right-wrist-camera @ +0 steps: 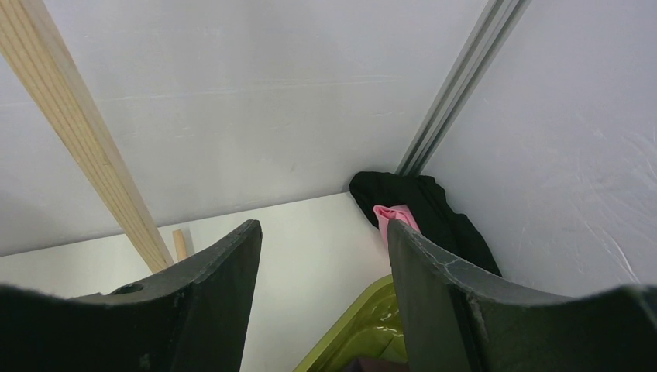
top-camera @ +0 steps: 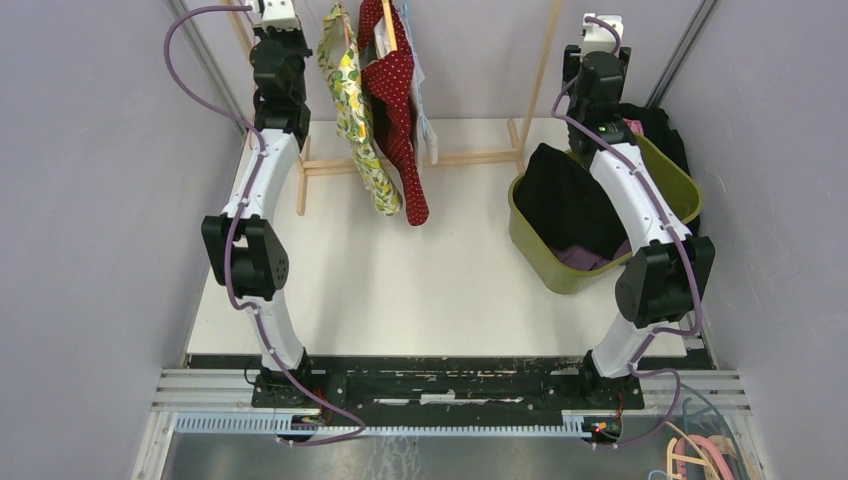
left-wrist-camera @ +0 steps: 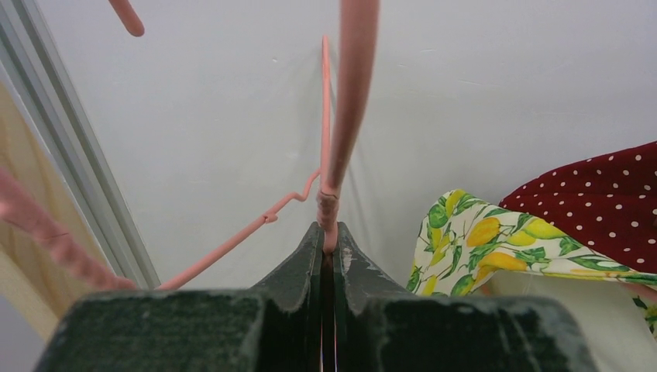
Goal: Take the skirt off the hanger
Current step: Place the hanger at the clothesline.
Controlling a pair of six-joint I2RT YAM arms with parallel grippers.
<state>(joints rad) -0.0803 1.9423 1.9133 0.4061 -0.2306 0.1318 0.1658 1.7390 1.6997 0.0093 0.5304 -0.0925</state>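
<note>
At least three garments hang from the wooden rack at the back: a lemon-print one (top-camera: 356,120), a red white-dotted one (top-camera: 396,100) and a white and light blue one. Two also show at the right of the left wrist view, the lemon print (left-wrist-camera: 480,240) and the red dotted one (left-wrist-camera: 596,201). My left gripper (top-camera: 276,16) is raised beside them, and its jaws (left-wrist-camera: 327,232) are shut on the thin bar of a pink hanger (left-wrist-camera: 342,116). I cannot tell which garment this hanger carries. My right gripper (top-camera: 603,30) is open and empty (right-wrist-camera: 324,229), high above the green bin.
A green bin (top-camera: 528,228) at the right holds a black garment (top-camera: 570,195). Black cloth (right-wrist-camera: 434,205) with a pink item (right-wrist-camera: 393,217) lies in the back right corner. The wooden rack base (top-camera: 470,157) and post (right-wrist-camera: 85,147) stand at the back. More pink hanger parts (left-wrist-camera: 46,232) are at the left.
</note>
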